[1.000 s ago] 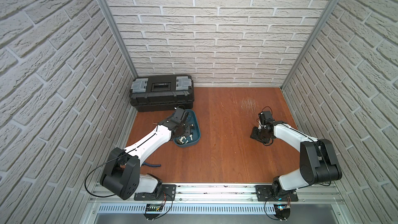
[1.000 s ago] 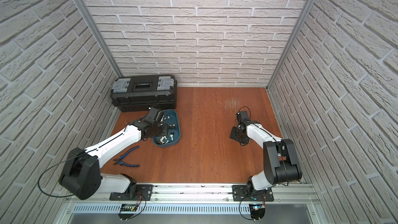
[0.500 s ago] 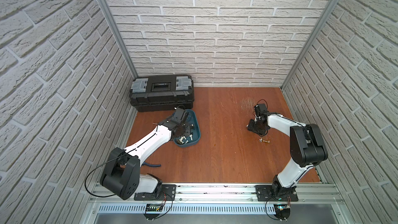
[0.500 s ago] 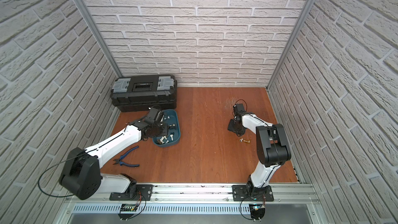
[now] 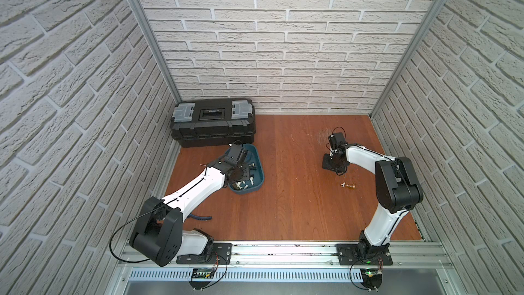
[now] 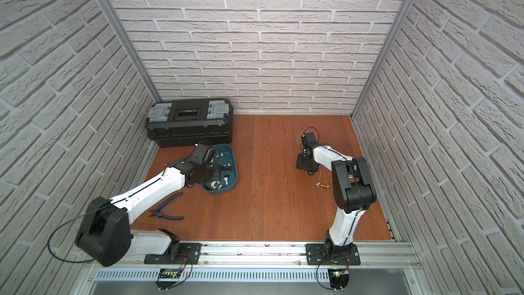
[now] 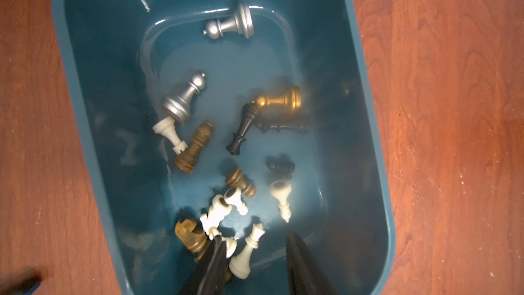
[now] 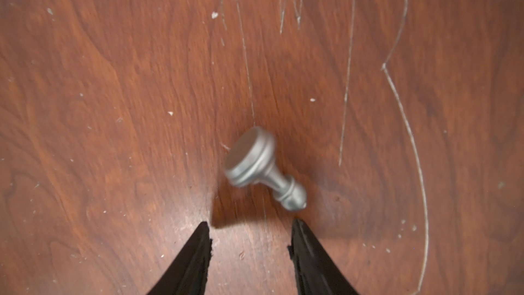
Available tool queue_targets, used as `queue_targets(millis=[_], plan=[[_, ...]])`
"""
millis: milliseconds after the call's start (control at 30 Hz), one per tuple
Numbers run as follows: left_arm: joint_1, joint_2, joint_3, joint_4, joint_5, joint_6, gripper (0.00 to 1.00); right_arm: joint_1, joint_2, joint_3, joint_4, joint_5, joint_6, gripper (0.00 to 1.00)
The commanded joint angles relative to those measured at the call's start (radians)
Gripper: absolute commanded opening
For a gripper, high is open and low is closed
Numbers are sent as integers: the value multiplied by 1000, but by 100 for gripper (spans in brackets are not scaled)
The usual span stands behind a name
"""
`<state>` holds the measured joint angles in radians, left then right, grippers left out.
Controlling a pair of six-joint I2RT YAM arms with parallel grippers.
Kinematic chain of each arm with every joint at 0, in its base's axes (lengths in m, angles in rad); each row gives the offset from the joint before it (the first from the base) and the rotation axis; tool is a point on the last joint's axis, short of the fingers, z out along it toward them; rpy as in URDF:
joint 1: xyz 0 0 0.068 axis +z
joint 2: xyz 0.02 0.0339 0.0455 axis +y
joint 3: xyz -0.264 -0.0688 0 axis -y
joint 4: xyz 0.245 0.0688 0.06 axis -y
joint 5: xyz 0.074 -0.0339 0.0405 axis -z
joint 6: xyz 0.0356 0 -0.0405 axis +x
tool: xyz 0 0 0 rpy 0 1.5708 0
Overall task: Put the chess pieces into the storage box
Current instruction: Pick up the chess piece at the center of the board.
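- Turned chess pieces [image 7: 246, 126] lie toppled in the smooth teal storage box [image 7: 366, 86].
- A matte silver pawn [image 8: 255, 163] lies on the scratched wooden table [image 8: 113, 80].
- The left gripper [image 7: 255, 238] over the box and the right gripper [image 8: 250, 224] by the pawn are both spread and empty.

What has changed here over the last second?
The right arm swung back and inward, carrying the open right gripper along and uncovering two small pieces on the table. A silver pawn lies just ahead of it, not gripped. Nothing was picked up or released. The left gripper stayed open over the storage box.
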<state>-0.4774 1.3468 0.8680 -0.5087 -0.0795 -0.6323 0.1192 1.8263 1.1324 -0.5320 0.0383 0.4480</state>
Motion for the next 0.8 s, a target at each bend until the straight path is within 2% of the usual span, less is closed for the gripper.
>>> queue_targets(millis=[0, 333, 533, 767], plan=[[-6, -15, -14, 11, -13, -7, 40, 13, 18, 35, -51, 69, -38, 51], [-9, -32, -24, 10, -14, -12, 41, 13, -3, 92, -109, 230, -120, 52], [-7, -26, -14, 0, -13, -3, 41, 0, 56, 145, -85, 241, -143, 53], [-8, -53, -17, -20, -17, -3, 41, -30, 99, 185, -92, 266, -106, 53]])
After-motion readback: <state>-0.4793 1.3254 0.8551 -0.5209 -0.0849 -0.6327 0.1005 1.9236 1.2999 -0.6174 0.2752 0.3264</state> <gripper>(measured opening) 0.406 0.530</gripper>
